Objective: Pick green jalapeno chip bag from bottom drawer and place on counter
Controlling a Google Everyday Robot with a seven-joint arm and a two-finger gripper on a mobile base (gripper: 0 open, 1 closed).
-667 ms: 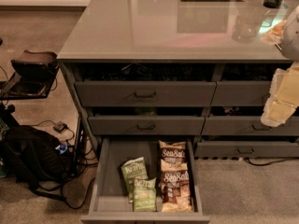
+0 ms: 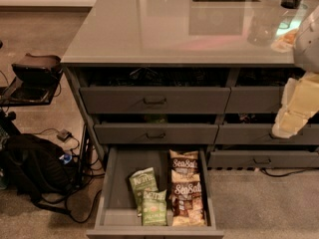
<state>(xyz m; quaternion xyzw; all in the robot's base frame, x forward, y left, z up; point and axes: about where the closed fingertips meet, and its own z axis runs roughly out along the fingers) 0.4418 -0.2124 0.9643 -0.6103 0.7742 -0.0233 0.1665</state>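
**Pale-green bag in the open drawer, gripper off at the right edge**

Camera view:
- bottom drawer (image 2: 117, 183) is pulled out, grey floor showing.
- green jalapeno chip bag (image 2: 154, 209) lies flat near the drawer's front wall, roughly mid-width, logo end toward the back.
- It overlaps the lower end of a darker green Kettle bag (image 2: 141, 179), which lies just behind it, tilted left.
- Two Sea Salt bags sit in a column on the right side: far one (image 2: 183, 164), near one (image 2: 188, 202). The near one is just beside the jalapeno bag.
- gripper (image 2: 290, 117) is at the far right of frame, in front of the right-hand drawer fronts. It sits higher than the counter (image 2: 164, 29), higher than the open drawer and well apart from the bag. Spread or closed: spread.
- Two handled drawers above: upper (image 2: 154, 100), lower (image 2: 155, 133).
- Black backpack (image 2: 30, 169) on the floor at left, cables beside it.
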